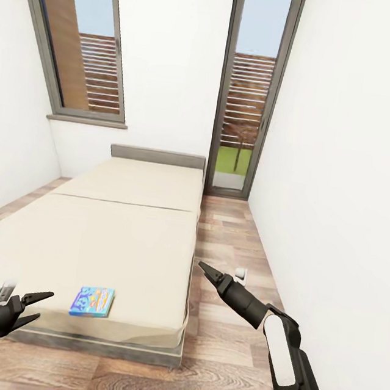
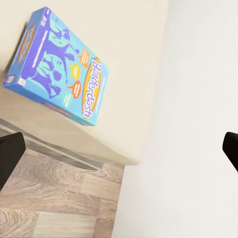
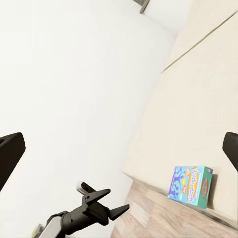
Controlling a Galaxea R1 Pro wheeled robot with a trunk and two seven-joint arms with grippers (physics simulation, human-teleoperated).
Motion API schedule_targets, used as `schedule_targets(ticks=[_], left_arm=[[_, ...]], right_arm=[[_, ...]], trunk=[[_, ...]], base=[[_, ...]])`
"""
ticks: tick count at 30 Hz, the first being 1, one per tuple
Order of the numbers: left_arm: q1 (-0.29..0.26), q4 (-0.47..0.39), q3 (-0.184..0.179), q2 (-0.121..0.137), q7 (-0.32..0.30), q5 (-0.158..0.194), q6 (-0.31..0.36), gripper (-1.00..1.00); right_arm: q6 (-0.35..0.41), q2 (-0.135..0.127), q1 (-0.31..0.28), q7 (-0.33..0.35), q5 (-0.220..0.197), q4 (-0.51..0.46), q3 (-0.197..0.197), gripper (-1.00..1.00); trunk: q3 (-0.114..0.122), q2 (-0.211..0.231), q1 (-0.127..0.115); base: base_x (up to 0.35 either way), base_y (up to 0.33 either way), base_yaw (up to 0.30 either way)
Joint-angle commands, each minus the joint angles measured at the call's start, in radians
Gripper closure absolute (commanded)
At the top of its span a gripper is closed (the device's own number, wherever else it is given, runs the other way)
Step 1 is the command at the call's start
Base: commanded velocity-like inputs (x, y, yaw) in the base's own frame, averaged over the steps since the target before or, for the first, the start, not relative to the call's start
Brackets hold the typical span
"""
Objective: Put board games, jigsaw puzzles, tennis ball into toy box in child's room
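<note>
A blue board game [image 1: 91, 301] with cartoon print lies flat on the beige bed [image 1: 122, 234], close to the foot edge nearest me. It reads "Balderdash" in the left wrist view [image 2: 57, 67] and also shows in the right wrist view [image 3: 191, 184]. My left gripper [image 1: 42, 305] hovers open just left of the box, near the mattress corner, holding nothing; the right wrist view catches it too [image 3: 119, 200]. My right gripper [image 1: 205, 270] is open and empty above the floor beside the bed's right edge. The toy box, table, jigsaw puzzles and tennis ball are out of view.
A low grey headboard [image 1: 157, 156] stands against the far white wall. A tall window [image 1: 80, 38] is at the back left and a glass door [image 1: 248, 91] at the back right. A strip of wood-plank floor [image 1: 232, 237] runs between the bed and the right wall.
</note>
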Motion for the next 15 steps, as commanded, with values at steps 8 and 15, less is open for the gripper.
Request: schedule_targets(ticks=[8, 15], left_arm=[[-0.001, 0.000, 0.002, 0.000, -0.005, -0.004, 0.002, -1.00], [-0.001, 0.000, 0.001, -0.001, -0.005, -0.004, 0.000, -1.00]], right_arm=[[0.006, 0.001, -0.001, 0.002, -0.001, 0.000, -0.003, -1.00], [0.006, 0.001, -0.001, 0.002, -0.001, 0.000, -0.003, -1.00]], trunk=[[-0.026, -0.057, 0.031], [-0.048, -0.106, 0.057]], base=[[0.000, 0.000, 0.000], [0.000, 0.000, 0.000]])
